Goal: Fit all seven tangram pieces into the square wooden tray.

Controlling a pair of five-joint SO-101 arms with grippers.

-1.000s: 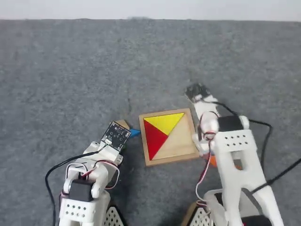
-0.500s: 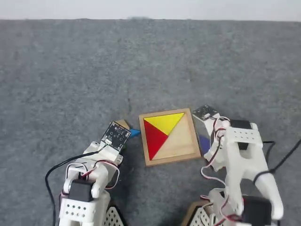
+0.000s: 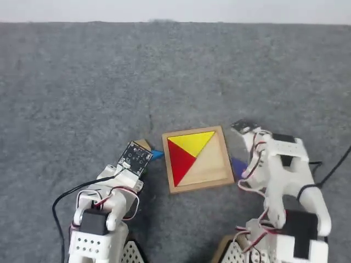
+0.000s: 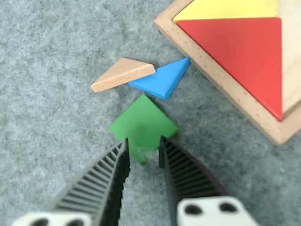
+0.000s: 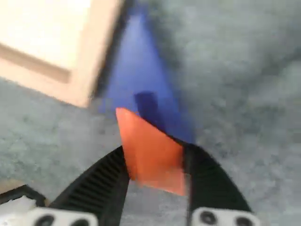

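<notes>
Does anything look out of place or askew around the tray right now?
The tan triangle looks tipped, its corner seemingly resting on the blue triangle beside the tray. The orange piece in the right claw overlaps a dark blue piece.

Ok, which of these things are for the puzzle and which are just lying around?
For the puzzle: wooden tray, with yellow triangle and red triangle inside; tan triangle; light blue triangle; green square under the left pincer; dark blue piece; orange piece in the right pincer.

Just there: grey mat; pale strip beyond it.
</notes>
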